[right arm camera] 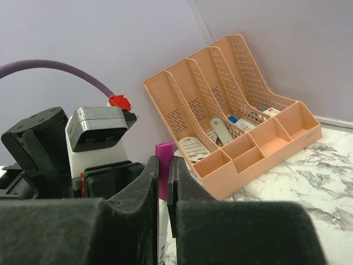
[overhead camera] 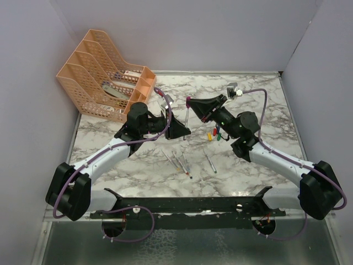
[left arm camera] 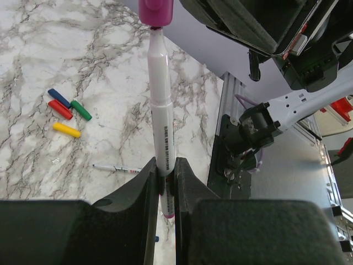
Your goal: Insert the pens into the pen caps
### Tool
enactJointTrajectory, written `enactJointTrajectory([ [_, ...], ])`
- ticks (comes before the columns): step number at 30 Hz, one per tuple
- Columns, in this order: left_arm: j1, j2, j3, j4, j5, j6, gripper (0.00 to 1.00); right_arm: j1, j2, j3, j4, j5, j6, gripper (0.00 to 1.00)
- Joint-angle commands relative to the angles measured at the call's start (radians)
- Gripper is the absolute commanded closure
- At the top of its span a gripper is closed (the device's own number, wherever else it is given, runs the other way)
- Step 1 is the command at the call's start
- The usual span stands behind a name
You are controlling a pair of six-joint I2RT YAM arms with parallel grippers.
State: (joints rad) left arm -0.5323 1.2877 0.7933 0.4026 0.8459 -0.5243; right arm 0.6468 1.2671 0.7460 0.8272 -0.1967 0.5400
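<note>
My left gripper (overhead camera: 181, 130) is shut on a pale pen (overhead camera: 187, 118) and holds it upright above the table. In the left wrist view the pen (left arm camera: 159, 110) rises from between my fingers (left arm camera: 144, 193). Its top end sits in the purple cap (left arm camera: 156, 12). My right gripper (overhead camera: 193, 102) is shut on that purple cap (overhead camera: 188, 100), which stands between its fingers in the right wrist view (right arm camera: 164, 152). Blue (left arm camera: 58, 97), red (left arm camera: 59, 109), green (left arm camera: 81, 110) and yellow (left arm camera: 67, 130) caps lie loose on the marble. Several other pens (overhead camera: 180, 162) lie in front.
An orange file tray (overhead camera: 105, 74) with pale items stands at the back left, and it also shows in the right wrist view (right arm camera: 242, 110). The loose caps (overhead camera: 215, 133) lie just under my right arm. One loose pen (left arm camera: 118, 168) lies near my left fingers.
</note>
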Motion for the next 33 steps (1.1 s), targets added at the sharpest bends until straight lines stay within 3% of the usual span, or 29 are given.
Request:
enactJointTrajectory([
  [1,-0.004,-0.027,0.016,0.03,-0.022,0.013,1.0,0.004,0.006,0.001,-0.015,-0.031,0.017,0.99],
  [11,-0.003,-0.044,0.021,0.041,-0.068,0.018,1.0,0.019,-0.005,-0.048,-0.036,-0.046,0.078,0.99],
  [23,-0.003,-0.12,0.015,0.116,-0.217,0.033,1.0,0.026,0.059,-0.01,-0.208,-0.157,0.128,0.99],
  [28,-0.003,-0.134,0.015,0.115,-0.304,0.035,1.0,0.043,0.076,0.019,-0.315,-0.168,0.071,0.99],
  [33,-0.003,-0.152,0.012,0.103,-0.394,0.041,1.0,0.083,0.056,0.038,-0.439,-0.072,-0.026,0.99],
])
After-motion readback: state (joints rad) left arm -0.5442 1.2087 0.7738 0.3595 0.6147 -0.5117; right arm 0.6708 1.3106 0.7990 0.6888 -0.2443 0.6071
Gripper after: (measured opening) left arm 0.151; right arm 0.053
